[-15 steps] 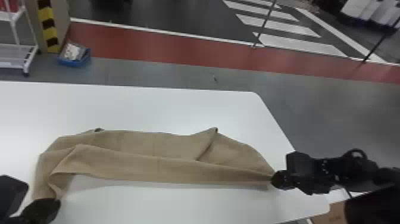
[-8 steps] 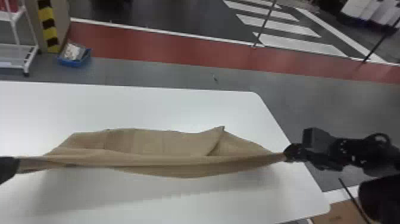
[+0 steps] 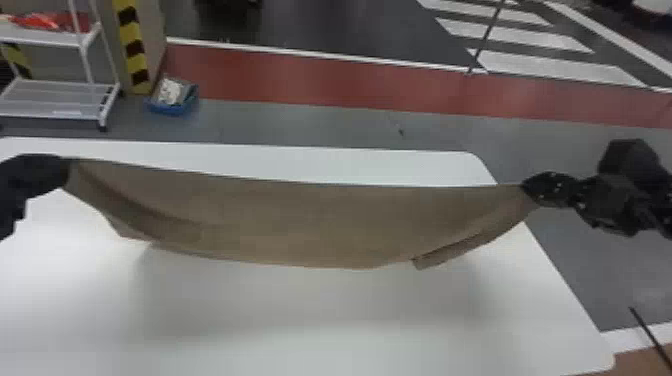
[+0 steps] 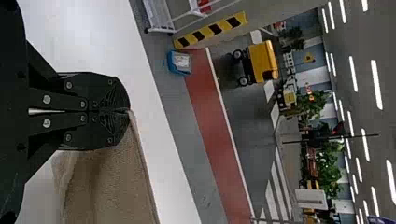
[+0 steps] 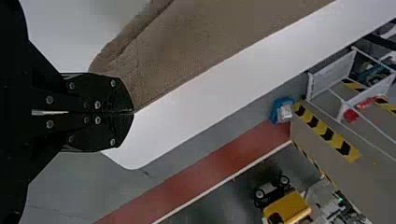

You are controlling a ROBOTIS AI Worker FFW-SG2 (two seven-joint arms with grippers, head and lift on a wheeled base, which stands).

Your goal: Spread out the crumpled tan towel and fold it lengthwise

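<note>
Tan towel (image 3: pixel 300 220) hangs stretched wide over white table (image 3: pixel 300 325) | left gripper (image 3: pixel 66 169): fingers pinch one top end | right gripper (image 3: pixel 526 187): fingers pinch the other top end

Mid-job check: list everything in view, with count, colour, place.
towel: one, tan, stretched between both hands over table
table: one, white, under towel
cart: one, white, floor beyond table, left
bin: one, blue, floor near cart
striped post: one, yellow and black, by bin
floor band: one, red, beyond table
crossing stripes: several, white, past band
vehicle: at least one, yellow, past band
left hand: one, black, shut on towel
right hand: one, black, shut on towel
</note>
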